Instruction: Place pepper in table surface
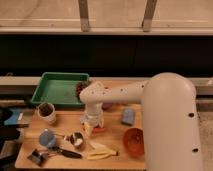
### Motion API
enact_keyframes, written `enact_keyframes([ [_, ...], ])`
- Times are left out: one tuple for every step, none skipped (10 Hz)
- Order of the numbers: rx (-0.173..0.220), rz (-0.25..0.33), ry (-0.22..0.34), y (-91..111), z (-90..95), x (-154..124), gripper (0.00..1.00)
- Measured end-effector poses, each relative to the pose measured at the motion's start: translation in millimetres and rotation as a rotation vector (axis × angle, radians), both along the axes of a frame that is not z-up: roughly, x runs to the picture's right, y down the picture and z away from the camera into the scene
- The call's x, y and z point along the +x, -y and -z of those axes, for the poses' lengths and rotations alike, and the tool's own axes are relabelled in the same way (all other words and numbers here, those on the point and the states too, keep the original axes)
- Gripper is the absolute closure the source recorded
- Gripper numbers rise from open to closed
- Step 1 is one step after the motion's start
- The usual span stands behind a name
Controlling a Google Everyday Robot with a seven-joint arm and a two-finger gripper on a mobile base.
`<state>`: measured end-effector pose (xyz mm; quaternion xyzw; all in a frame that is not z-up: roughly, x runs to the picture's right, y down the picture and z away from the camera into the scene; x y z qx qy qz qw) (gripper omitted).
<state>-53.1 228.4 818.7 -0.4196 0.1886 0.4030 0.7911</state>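
My gripper [91, 125] hangs from the white arm [150, 100] and points down over the middle of the wooden table surface [30, 135]. A red-orange pepper [99, 129] shows just under and to the right of the gripper, at or very near the tabletop. The gripper hides part of it, and I cannot tell whether it lies free or is held.
A green tray [59, 90] stands at the back left. A white cup [46, 112], a blue cup [46, 138], a metal cup [76, 140] and dark utensils [60, 151] lie at the left. A banana [102, 152], an orange bowl [134, 141] and a blue object [128, 116] lie at the right.
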Motion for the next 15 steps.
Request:
enact_keyframes([
  [-0.004,-0.002,0.004,-1,-2.6,0,0.65],
  [-0.004,-0.001,0.003,0,-2.8,1,0.75],
  [-0.004,-0.002,0.004,1,-1.8,1,0.84],
  [-0.003,-0.003,0.007,2,-1.1,-1,0.95],
  [-0.005,0.001,0.007,1,-0.8,-2,0.97],
  [-0.005,0.003,0.003,1,-1.4,0,0.98],
  [-0.002,0.006,-0.008,-1,-3.2,2,0.98],
  [0.003,0.005,-0.015,-1,-3.3,1,0.98],
  [0.015,-0.003,-0.020,2,-2.5,0,0.98],
  [0.028,-0.008,-0.032,6,-0.2,2,0.98],
  [0.039,-0.011,-0.038,10,1.7,3,0.98],
  [0.057,-0.014,-0.044,17,4.6,5,0.98],
  [0.074,-0.015,-0.053,25,8.2,7,0.98],
  [0.099,-0.014,-0.068,37,13.4,11,0.98],
  [0.117,-0.015,-0.081,47,17.3,15,0.98],
])
